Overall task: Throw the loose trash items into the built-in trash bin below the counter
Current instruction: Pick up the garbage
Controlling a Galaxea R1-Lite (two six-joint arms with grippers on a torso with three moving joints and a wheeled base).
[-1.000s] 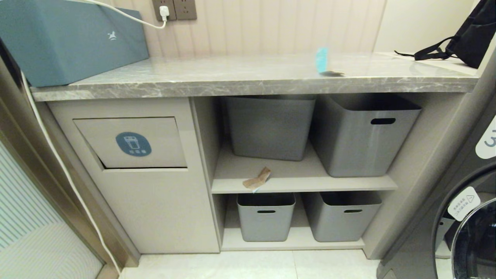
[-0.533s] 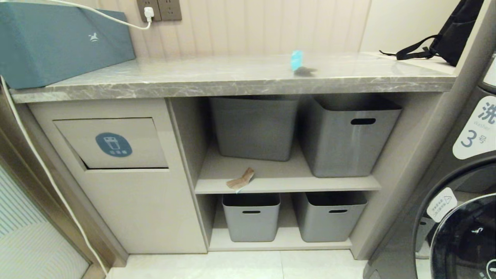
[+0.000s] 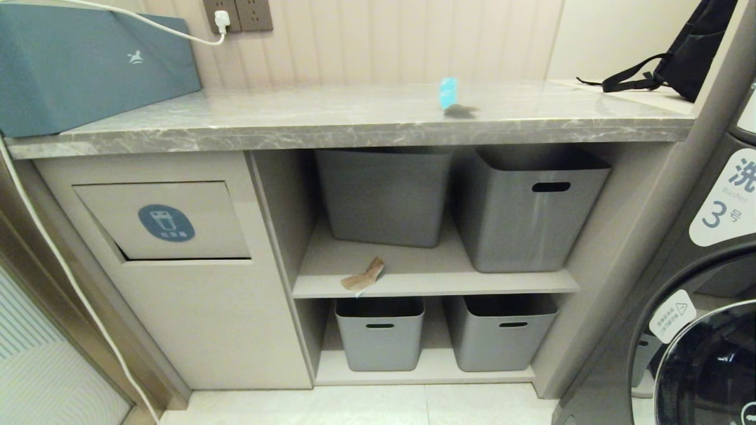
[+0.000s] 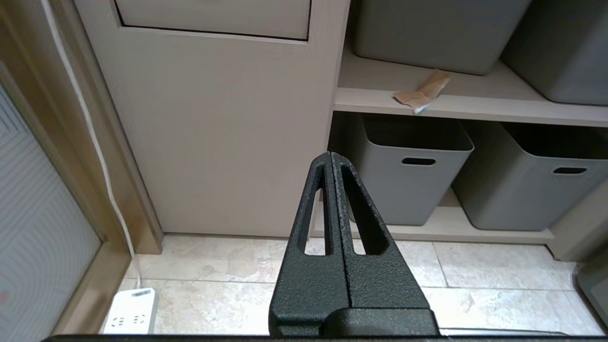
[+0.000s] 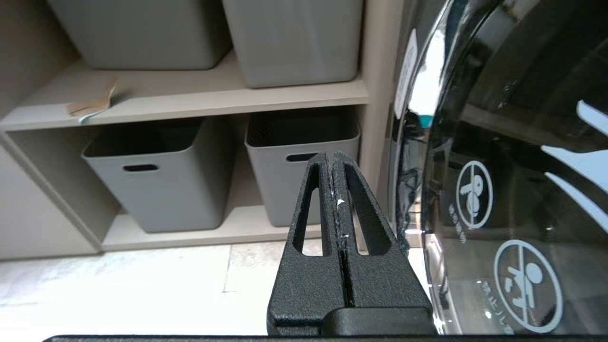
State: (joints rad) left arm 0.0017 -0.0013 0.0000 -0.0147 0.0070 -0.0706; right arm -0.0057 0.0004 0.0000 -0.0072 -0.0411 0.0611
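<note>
You see the brown scrap at the middle shelf's front edge, slanting up-right, the cyan scrap upright on the counter, the third hidden, and both the left gripper and right gripper closed, empty.

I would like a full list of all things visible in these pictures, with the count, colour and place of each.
cardboard scraps: two seen; a cyan one standing on the countertop, a brown one at the front edge of the upper shelf
trash bin flap: one, beige with blue oval badge, cabinet front below the counter, at the left
countertop: one, grey marble
tubs: four, grey, two on each shelf
long box: one, teal-blue, counter's left end
wall sockets: dark, white plug and cable in one
backpack: one, black, counter's far right
washing machine: dark, right side
power strip: one, white, on the floor
left tool: black, shut, empty, low before the cabinet
right tool: black, shut, empty, beside the washing machine
</note>
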